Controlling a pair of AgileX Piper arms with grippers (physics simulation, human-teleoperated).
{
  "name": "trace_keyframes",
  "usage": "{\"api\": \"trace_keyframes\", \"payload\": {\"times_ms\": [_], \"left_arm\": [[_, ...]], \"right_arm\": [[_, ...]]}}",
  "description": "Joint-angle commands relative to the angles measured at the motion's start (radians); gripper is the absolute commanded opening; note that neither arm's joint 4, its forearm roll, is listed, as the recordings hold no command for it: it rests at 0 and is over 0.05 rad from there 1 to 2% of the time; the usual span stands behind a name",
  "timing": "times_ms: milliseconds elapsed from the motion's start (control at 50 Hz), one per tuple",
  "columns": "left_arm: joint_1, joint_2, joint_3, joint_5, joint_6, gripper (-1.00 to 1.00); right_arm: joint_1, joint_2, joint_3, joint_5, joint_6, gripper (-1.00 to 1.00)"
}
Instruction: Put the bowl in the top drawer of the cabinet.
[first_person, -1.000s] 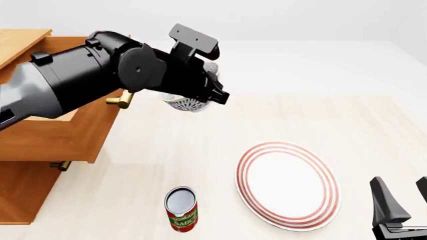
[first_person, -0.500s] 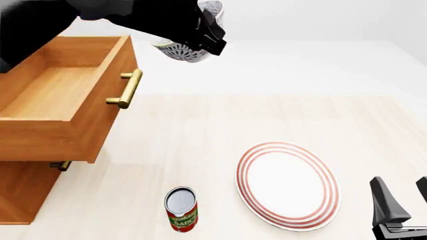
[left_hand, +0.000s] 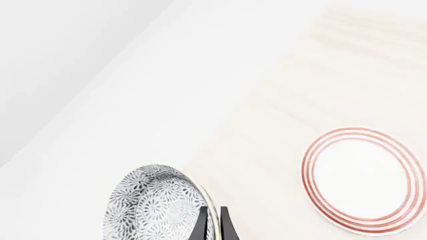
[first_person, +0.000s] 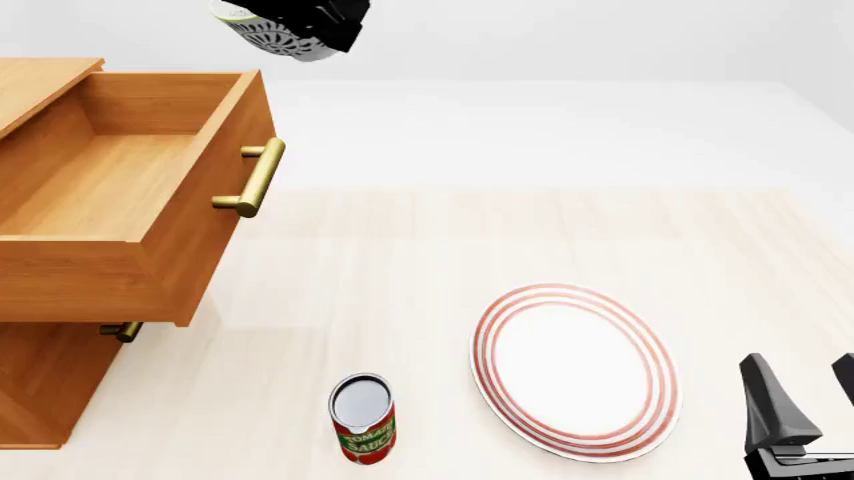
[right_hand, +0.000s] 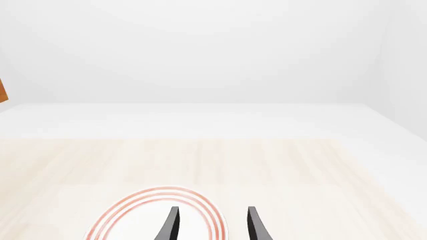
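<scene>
My left gripper (first_person: 320, 20) sits at the very top edge of the front view, with its fingers (left_hand: 223, 227) clamped on the rim of the bowl (first_person: 274, 38). In the left wrist view the two dark fingers pinch the wall of the bowl between them, one on the patterned outside and one on the inner side. The bowl hangs high in the air, tilted, its blue-grey speckled underside facing the camera. It is above and slightly beyond the far right corner of the top drawer (first_person: 127, 195), not yet over the drawer's open box.

The top drawer is pulled well out of the cabinet (first_person: 40, 380), its inside bare wood, and its brass bar handle (first_person: 256, 178) faces the middle of the surface (first_person: 400, 270). Below it I see the small end of the lower drawer's handle (first_person: 120, 331).

My right gripper (right_hand: 211, 222) rests low at the near right corner of the front view, fingers apart with nothing between them. In the right wrist view they point out over the near edge of the red-ringed plate (first_person: 575, 370), which lies flat on the surface just to the left of that gripper. The tomato sauce can (first_person: 363, 418) stands upright near the front edge, to the left of the plate and apart from it.
</scene>
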Motion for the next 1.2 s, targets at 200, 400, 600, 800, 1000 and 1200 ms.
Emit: {"api": "trace_keyframes", "payload": {"times_ms": [200,400,600,800,1000,1200], "left_arm": [[0.193,-0.115,0.046,0.028,0.054,-1.00],[0.272,-0.186,0.161,-0.012,0.039,-1.00],[0.346,-0.241,0.298,-0.095,0.037,-1.00],[0.406,-0.264,0.389,-0.149,0.008,-1.00],[0.436,-0.290,0.476,-0.189,0.000,-1.00],[0.441,-0.292,0.566,-0.244,-0.007,-1.00]], "right_arm": [[0.000,0.000,0.000,0.000,0.000,1.00],[0.000,0.000,0.000,0.000,0.000,1.00],[0.000,0.000,0.000,0.000,0.000,1.00],[0.000,0.000,0.000,0.000,0.000,1.00],[0.000,0.000,0.000,0.000,0.000,1.00],[0.000,0.000,0.000,0.000,0.000,1.00]]}}
